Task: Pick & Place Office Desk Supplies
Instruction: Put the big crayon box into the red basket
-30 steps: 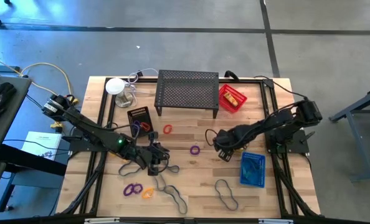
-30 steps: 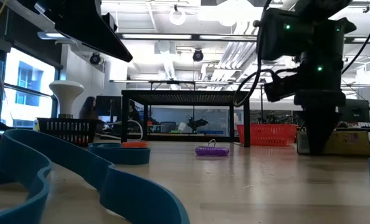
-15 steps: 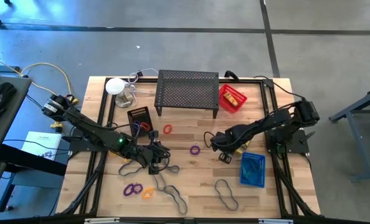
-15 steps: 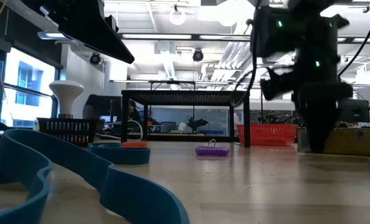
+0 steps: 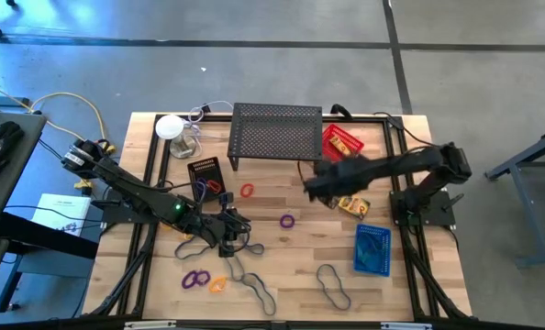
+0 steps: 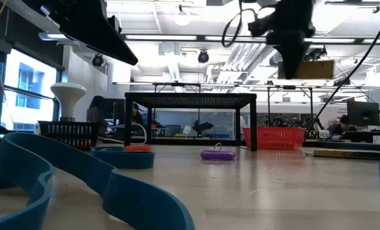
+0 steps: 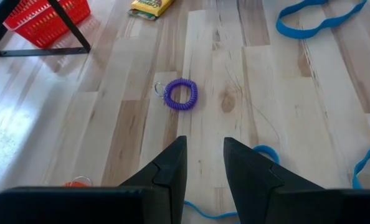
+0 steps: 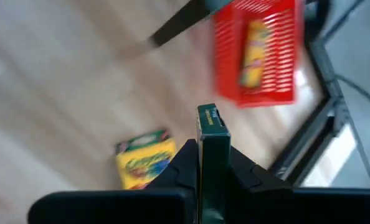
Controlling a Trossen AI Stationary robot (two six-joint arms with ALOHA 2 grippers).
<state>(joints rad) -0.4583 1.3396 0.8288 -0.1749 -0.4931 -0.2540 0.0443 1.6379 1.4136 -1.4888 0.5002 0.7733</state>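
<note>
yellow-green crayon box (image 8: 213,155), edge-on, clamped

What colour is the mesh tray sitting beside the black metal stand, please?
Red; the mesh tray shows best in the right wrist view.

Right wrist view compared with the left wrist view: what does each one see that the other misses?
Only the right wrist view: the right gripper shut on a thin box held edge-on, and a yellow packet lying inside the red tray. Only the left wrist view: the left gripper open and empty, a purple coil ring, and long loops on the wood. Both show the red tray and a yellow crayon box lying on the table.
</note>
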